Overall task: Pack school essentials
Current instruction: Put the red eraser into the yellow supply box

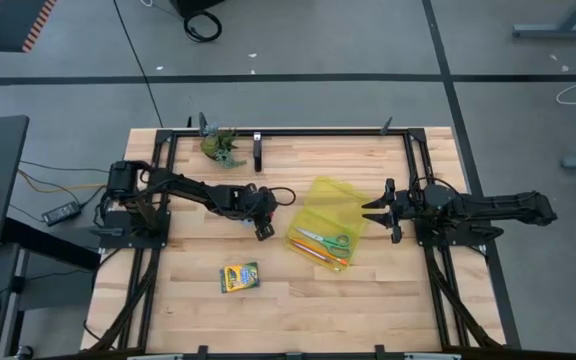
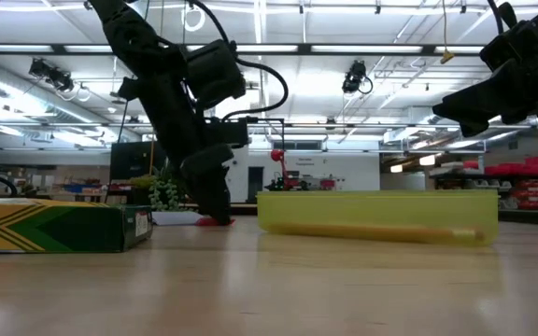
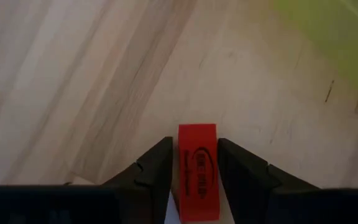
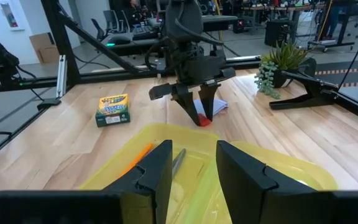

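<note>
A small red eraser (image 3: pixel 197 171) stands between the fingers of my left gripper (image 1: pixel 264 228), which points down at the table just left of the translucent yellow pouch (image 1: pixel 333 205) and is shut on it. A white-and-blue pad (image 4: pixel 219 107) lies flat on the table right behind that gripper. Green-handled scissors (image 1: pixel 326 241) and orange pencils (image 1: pixel 318 255) lie inside the pouch. The yellow-green crayon box (image 1: pixel 238 277) lies flat nearer the table's near edge. My right gripper (image 4: pixel 188 165) is open and hovers above the pouch's right end, touching nothing. My left gripper pinches the red eraser by its two long sides (image 3: pixel 211 163) between both fingers (image 3: pixel 157 165). It comes from above, pointing down, with the fingers along the eraser's length. The eraser's free end (image 4: pixel 202 121) sticks out below the fingertips, close to the table; whether it is lifted clear I cannot tell.
A green leafy figure (image 1: pixel 223 148) on a black stand sits at the table's far edge, left of centre. A black frame rail (image 1: pixel 288 133) runs along the far side. Bare wood lies between the crayon box and the pouch.
</note>
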`<state>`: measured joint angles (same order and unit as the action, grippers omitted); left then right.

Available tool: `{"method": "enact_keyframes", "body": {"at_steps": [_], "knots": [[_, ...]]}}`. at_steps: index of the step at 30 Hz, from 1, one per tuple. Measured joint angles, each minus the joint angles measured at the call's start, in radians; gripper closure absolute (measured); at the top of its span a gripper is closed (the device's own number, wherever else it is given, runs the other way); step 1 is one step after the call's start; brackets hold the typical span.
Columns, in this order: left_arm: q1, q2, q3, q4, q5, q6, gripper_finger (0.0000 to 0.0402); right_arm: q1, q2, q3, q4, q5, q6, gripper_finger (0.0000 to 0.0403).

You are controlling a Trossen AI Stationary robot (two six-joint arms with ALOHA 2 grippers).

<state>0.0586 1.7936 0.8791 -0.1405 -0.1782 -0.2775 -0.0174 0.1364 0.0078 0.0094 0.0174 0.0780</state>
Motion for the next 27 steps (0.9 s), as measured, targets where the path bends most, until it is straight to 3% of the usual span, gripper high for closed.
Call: {"method": "enact_keyframes", "body": {"at_steps": [13, 27], "knots": [[-0.011, 0.003, -0.001, -0.001, -0.002, 0.051, 0.0359, 0.0, 0.0, 0.0, 0.0, 0.0, 0.0, 0.0272], [-0.009, 0.001, 0.043, -0.051, -0.006, 0.092, 0.0351, 0.0, 0.0, 0.0, 0.0, 0.0, 0.0, 0.0272]]}}
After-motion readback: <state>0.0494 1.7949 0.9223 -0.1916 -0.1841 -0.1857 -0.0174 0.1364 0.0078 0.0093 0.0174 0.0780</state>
